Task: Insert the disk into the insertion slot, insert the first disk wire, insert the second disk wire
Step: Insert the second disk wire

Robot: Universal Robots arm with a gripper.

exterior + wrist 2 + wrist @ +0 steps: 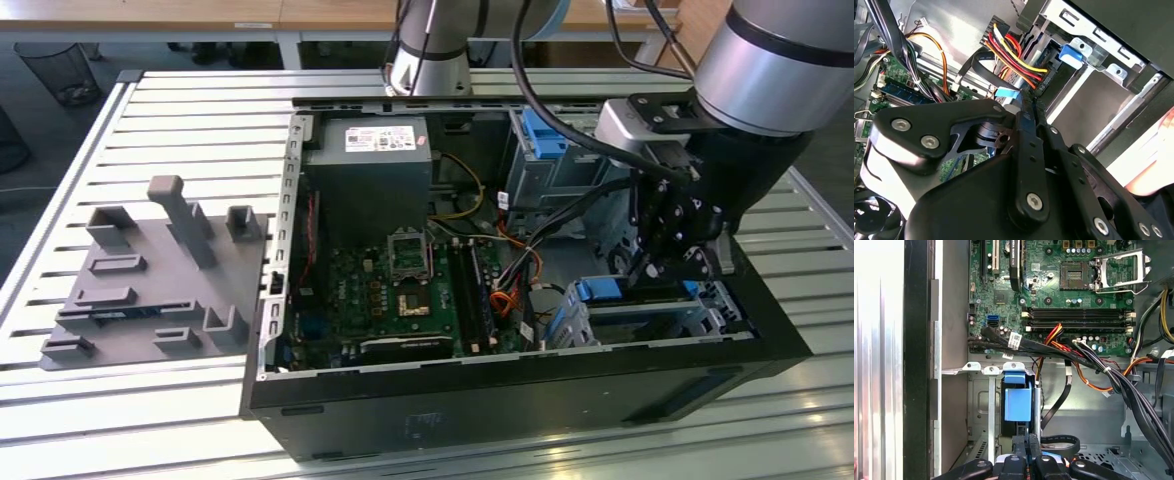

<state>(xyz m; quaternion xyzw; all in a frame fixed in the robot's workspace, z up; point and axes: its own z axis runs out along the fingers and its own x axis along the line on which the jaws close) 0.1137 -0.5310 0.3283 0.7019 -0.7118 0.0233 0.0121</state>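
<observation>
One open computer case [521,380] on a slatted table [174,100]; from the exterior view's left: grey fixture block [147,290], motherboard [400,290], then the gripper [674,265] lowered into the drive bay at the right. Insertion slot [991,405] appears to hold the disk [1018,402], blue carrier showing. Gripper fingers look closed together above it; what they clasp cannot be told. Wire insertions judged outstanding: loose cables [1064,347] lie nearby.

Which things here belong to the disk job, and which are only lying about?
Job: gripper, disk in its blue carrier, insertion slot, red-and-yellow wires.
Lying about: grey fixture plate on the table, mesh wastebasket.
</observation>
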